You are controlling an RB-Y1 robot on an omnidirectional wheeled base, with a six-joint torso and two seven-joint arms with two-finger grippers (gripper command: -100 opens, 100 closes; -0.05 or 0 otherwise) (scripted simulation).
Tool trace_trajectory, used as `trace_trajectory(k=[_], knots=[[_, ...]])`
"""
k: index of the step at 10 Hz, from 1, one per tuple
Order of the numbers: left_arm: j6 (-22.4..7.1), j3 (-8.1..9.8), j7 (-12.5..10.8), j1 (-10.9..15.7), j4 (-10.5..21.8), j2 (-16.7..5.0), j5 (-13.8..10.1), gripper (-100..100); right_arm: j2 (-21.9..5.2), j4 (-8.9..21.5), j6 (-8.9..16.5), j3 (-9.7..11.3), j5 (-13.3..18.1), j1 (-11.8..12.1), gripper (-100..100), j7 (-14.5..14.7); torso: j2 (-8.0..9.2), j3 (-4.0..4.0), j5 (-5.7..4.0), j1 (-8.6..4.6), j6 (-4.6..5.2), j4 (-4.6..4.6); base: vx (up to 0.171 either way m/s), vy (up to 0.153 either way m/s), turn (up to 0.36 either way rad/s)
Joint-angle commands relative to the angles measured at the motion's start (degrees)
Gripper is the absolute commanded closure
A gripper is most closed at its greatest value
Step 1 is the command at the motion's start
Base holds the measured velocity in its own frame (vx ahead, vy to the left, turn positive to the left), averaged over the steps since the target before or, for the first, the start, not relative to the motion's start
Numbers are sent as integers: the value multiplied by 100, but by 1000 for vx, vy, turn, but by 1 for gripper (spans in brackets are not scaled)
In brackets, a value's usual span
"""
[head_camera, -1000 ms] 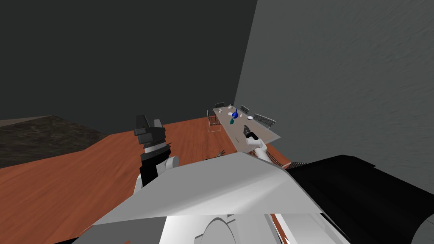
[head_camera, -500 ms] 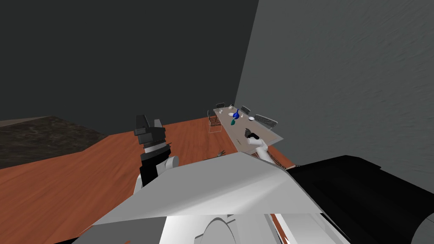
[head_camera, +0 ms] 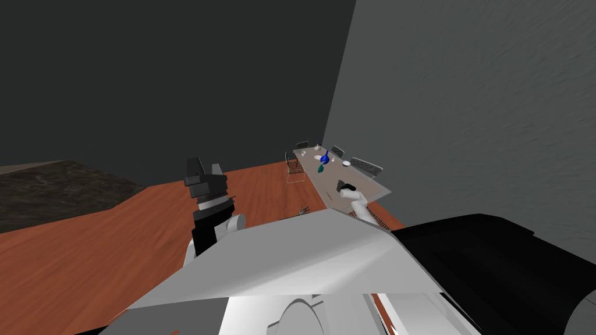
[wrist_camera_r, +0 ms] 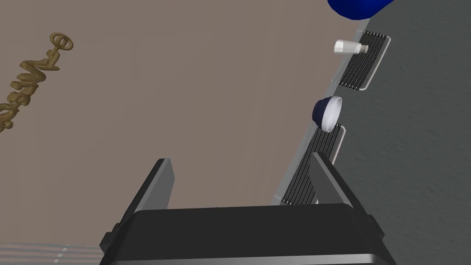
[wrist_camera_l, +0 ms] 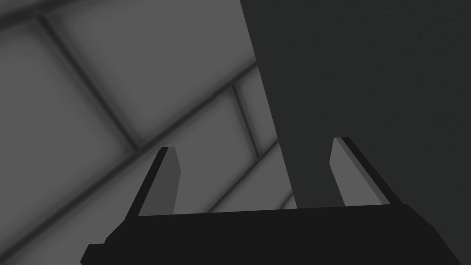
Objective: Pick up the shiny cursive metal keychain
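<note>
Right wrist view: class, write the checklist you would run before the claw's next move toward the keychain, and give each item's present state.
1. The right claw is open and empty: ok.
2. The gold-brown cursive keychain lies flat on the taupe table top: ok.
3. Keychain lined up between the claw's fingers: not ok, it lies well off to one side.
4. The white and dark blue bowl is apart from the keychain: ok, on the claw's other side.
5. Claw's height above the table: cannot tell.
6. The left claw is open, away from the table: ok.
</note>
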State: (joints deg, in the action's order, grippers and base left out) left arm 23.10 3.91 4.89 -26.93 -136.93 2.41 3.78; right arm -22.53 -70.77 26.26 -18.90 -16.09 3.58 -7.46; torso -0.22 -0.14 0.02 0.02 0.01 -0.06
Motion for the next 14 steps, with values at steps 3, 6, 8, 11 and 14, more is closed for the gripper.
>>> trace_trajectory(k=[3,6,8,11,14], knots=[[0,0,0,0,0,0,0,0,-144,678,568,-110,-327,-273,-100,-299,-5,-4,-1,-3,0,-2,80,9,2],[0,0,0,0,0,0,0,0,-199,1061,970,-155,-476,-402,-100,-439,13,7,0,-3,1,2,39,8,-7],[0,0,0,0,0,0,0,0,-199,1215,970,-155,-476,-402,-100,-439,13,7,0,-3,1,2,15,3,-2],[0,0,0,1,0,0,0,0,-294,1858,1443,-232,-772,-650,-100,-719,21,12,-1,-4,1,4,12,1,-2],[0,0,0,0,0,0,0,0,-294,1941,1519,-232,-772,-650,-100,-719,17,10,0,-2,1,4,19,0,-7]])
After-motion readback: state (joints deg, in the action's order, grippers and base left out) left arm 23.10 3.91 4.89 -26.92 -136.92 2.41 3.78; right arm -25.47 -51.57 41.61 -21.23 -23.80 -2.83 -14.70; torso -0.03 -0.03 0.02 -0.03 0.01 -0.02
